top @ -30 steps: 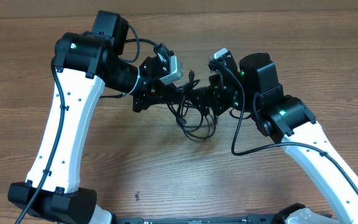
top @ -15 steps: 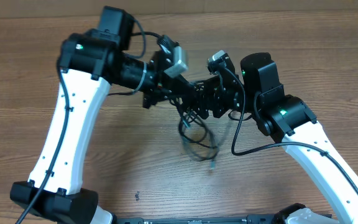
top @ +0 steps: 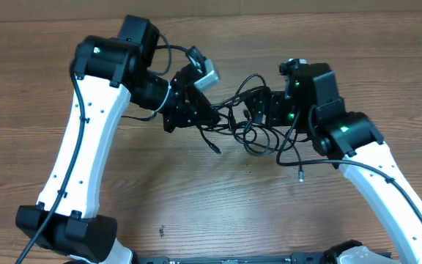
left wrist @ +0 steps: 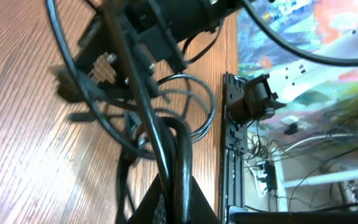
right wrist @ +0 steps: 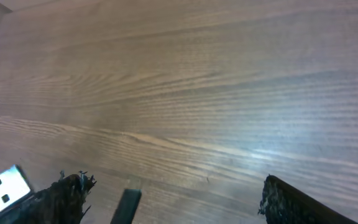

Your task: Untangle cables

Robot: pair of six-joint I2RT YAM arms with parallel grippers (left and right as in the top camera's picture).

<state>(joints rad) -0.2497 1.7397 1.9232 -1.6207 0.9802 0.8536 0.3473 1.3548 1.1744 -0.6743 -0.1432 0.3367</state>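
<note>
"Holding firm on the left, we have our left gripper (left wrist: 174, 198) clenched on the cables (top: 249, 133). One glossy black cord runs straight up from between its fingers."

"Agreed. From there the tangle spreads in loose round loops between our two arms, over the table (top: 196, 205). A small plug (top: 300, 174) trails out lowest, toward the right. We cannot tell whether it touches the wood."

"And our right gripper (right wrist: 179, 200)?"

"Released. Its fingers stand wide apart with a black cable end showing between them over the wood grain, so it grasps nothing. A pale flat plug (right wrist: 4, 186) shows at the edge of its view, beside one finger."

"Then we judge the step is to take a second hold. How do we do it well?"

"We pick one single strand away from the knot, close fully on it, and draw it slowly away from the left hold, so the loops slide open instead of cinching."

"The cords look thin, round and smooth-sheathed, so we expect them to slip. Their springy coils may hold their curl."

"True, and the matte wood should snag little."
</note>
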